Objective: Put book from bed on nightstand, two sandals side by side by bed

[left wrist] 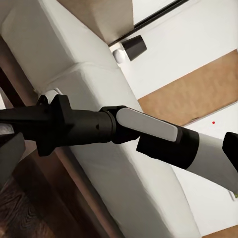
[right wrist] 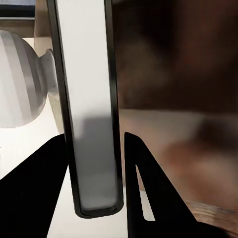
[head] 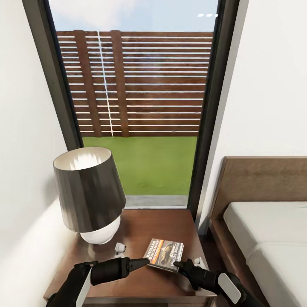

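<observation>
Two black jaws flank the thin dark orange-banded paperback book (head: 164, 254) on the glossy reddish-brown nightstand (head: 140, 285): right jaws (head: 179, 265) clamp its near corner; left jaws' (head: 143, 263) state unclear.

I'm in a home bedroom: bed (head: 273, 238), lamp (head: 89, 192) on nightstand (head: 140, 230), probably a garden beyond the window (head: 140, 106).

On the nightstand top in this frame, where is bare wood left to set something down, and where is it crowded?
Bare wood on the nightstand lies at the back, between the lamp and the window-side edge, and along the back part of the right edge toward the bed. The front is crowded: the book sits there with the left gripper and right gripper at its two sides.
</observation>
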### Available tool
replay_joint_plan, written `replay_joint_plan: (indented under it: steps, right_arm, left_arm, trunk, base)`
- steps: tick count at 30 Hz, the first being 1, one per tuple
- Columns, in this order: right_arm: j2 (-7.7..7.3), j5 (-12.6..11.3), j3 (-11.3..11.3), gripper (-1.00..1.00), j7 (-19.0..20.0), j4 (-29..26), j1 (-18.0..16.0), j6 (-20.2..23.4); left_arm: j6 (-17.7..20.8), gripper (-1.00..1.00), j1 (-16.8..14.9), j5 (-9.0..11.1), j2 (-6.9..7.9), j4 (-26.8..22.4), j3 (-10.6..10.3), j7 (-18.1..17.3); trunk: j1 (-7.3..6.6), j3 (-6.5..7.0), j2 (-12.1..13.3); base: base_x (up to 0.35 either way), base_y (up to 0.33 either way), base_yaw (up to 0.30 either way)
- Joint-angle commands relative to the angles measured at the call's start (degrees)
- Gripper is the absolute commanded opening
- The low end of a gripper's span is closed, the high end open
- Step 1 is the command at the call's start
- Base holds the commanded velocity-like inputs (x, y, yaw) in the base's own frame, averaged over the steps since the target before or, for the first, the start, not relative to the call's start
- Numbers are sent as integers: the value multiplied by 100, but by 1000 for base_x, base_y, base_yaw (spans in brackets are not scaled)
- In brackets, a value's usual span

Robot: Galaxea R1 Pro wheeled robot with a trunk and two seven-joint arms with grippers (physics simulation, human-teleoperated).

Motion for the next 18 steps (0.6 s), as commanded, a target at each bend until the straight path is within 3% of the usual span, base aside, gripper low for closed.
replay_joint_plan:
  steps: [1,12,18]
  right_arm:
    - [-7,-33,31,-100,5,-1,-3,9]
    - [-15,-42,31,-100,82,-17,-3,26]
    - [-15,-42,45,-100,764,-16,-3,27]
  left_arm:
    - [60,100,-3,-12,-5,-2,16,-25]
    - [60,100,-3,-12,-5,-2,16,-25]
    - [60,100,-3,-12,-5,-2,16,-25]
  trunk:
    - [-1,-6,-2]
    - [-1,-6,-2]
    - [-1,-6,-2]
  base:
    - [0,0,0]
    - [0,0,0]
    - [0,0,0]
